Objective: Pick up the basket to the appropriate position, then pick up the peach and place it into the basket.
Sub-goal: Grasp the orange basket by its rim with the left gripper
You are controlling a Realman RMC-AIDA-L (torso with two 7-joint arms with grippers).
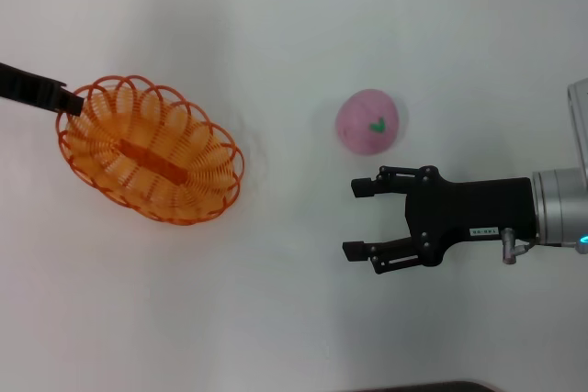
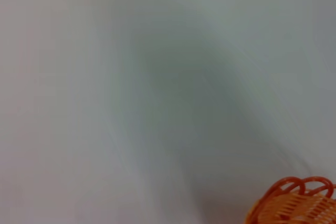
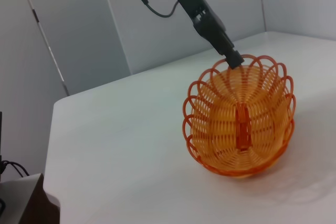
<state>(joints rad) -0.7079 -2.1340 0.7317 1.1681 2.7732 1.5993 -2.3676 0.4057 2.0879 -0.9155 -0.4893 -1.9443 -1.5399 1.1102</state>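
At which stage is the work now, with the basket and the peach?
The basket step is in hand: the left tool grips the rim of the basket, which is tilted, one edge raised off the table. The peach lies untouched on the table; the right tool waits open beside it. Left: set the basket down, put the peach in.

Left gripper: arm runs off head view's left edge, fingertips lost among basket rim loops (grip can't be read). Left wrist view shows only a blurred basket corner, cut by frame edge.
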